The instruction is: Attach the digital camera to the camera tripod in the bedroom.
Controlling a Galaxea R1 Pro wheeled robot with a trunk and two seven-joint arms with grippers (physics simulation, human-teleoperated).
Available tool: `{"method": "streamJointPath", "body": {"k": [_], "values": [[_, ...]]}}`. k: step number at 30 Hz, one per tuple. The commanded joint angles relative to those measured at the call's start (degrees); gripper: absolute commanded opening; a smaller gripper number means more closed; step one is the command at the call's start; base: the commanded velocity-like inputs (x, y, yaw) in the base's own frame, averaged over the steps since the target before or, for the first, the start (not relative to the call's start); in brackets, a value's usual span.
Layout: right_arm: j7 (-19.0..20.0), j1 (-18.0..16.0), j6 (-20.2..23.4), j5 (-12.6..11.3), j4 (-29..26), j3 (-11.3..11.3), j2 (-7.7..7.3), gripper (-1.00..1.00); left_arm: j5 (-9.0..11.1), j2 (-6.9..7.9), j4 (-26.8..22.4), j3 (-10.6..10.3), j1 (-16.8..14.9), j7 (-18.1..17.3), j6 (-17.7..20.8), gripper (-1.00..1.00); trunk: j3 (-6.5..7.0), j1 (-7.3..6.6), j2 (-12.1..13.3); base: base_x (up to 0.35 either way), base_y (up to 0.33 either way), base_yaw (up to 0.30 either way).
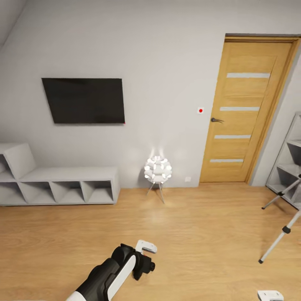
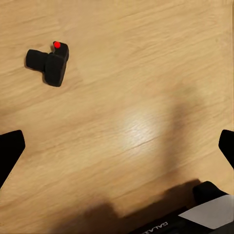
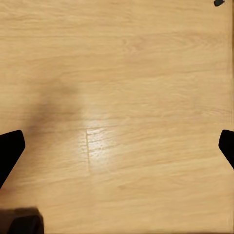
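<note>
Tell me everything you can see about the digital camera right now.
In the left wrist view, the digital camera is a small matte-black boxy body with a stubby lens barrel sticking out to one side and a bright red round dot on a top corner. It lies alone on the light wood floor, ahead of the left hand's open fingertips, untouched.

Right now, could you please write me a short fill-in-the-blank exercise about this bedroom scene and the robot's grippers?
1. The digital camera lies on the wooden ____.
2. The round dot on the camera's top corner is ____.
3. In the left wrist view, nothing sits between the left gripper fingertips, so it is ____.
4. The camera tripod stands near the grey shelving, on the same side of the head view as the wooden ____.

Missing words: floor; red; open; door
</note>
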Motion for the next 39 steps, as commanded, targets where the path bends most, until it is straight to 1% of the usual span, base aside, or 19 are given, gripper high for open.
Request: {"method": "streamJointPath", "body": {"k": [1,6,13,16,18,20,23,24,27,30,31,39], "values": [[0.15,-0.02,0.34,-0.36,-0.10,-0.05,0.01,1.00,0.60,0.04,-0.08,0.10,-0.02,0.57,0.15,1.00,-0.06,0.02,-0.03,0.202,0.122,-0.268],[0.15,-0.02,0.34,-0.37,-0.10,-0.05,0.01,1.00,0.51,0.03,-0.09,0.67,0.10,0.62,0.15,1.00,-0.06,0.02,-0.03,0.116,0.070,-0.268],[0.15,-0.02,0.34,-0.38,-0.10,-0.05,0.06,1.00,0.42,0.06,-0.10,0.84,0.15,0.63,0.14,1.00,-0.06,0.02,-0.03,0.026,0.016,-0.268],[0.15,-0.02,0.34,-0.35,-0.10,-0.05,0.04,1.00,0.33,0.20,-0.10,1.21,0.10,0.76,0.14,1.00,-0.06,0.02,-0.03,0.004,0.002,-0.268],[0.15,-0.02,0.34,-0.35,-0.10,-0.05,0.04,1.00,0.33,0.59,-0.08,2.27,0.11,1.15,0.14,1.00,-0.06,0.02,-0.03,0.002,0.001,-0.268],[0.15,-0.02,0.34,-0.36,-0.10,-0.05,0.05,1.00,0.34,1.09,-0.09,4.11,0.13,1.84,0.14,1.00,-0.06,0.02,-0.03,0.001,0.001,-0.268],[0.15,-0.02,0.34,-0.34,-0.10,-0.05,0.06,1.00,0.35,1.79,-0.08,7.77,0.18,3.00,0.13,1.00,-0.06,0.02,-0.03,0.001,0.000,-0.268],[0.16,-0.02,0.34,-0.32,-0.10,-0.05,0.10,1.00,0.34,2.17,-0.09,10.17,0.24,3.51,0.10,1.00,-0.06,0.02,-0.03,0.000,0.000,-0.268],[0.12,-0.02,0.34,-0.34,-0.10,-0.05,0.16,1.00,0.31,2.52,-0.09,12.71,0.33,3.95,0.08,1.00,-0.06,0.02,-0.03,0.000,0.000,-0.268],[0.09,-0.03,0.34,-0.34,-0.10,-0.05,0.23,1.00,0.29,2.61,-0.10,14.27,0.39,4.22,0.07,1.00,-0.06,0.02,-0.03,0.017,0.002,-0.268],[0.09,-0.03,0.34,-0.33,-0.10,-0.05,0.25,1.00,0.29,2.61,-0.10,14.46,0.40,4.26,0.06,1.00,-0.06,0.02,-0.03,0.070,0.018,-0.268],[0.07,-0.06,0.34,-0.33,-0.10,-0.05,0.32,1.00,0.28,2.62,-0.10,14.85,0.42,4.39,0.06,1.00,-0.06,0.02,-0.03,0.183,0.085,-0.268]]}}
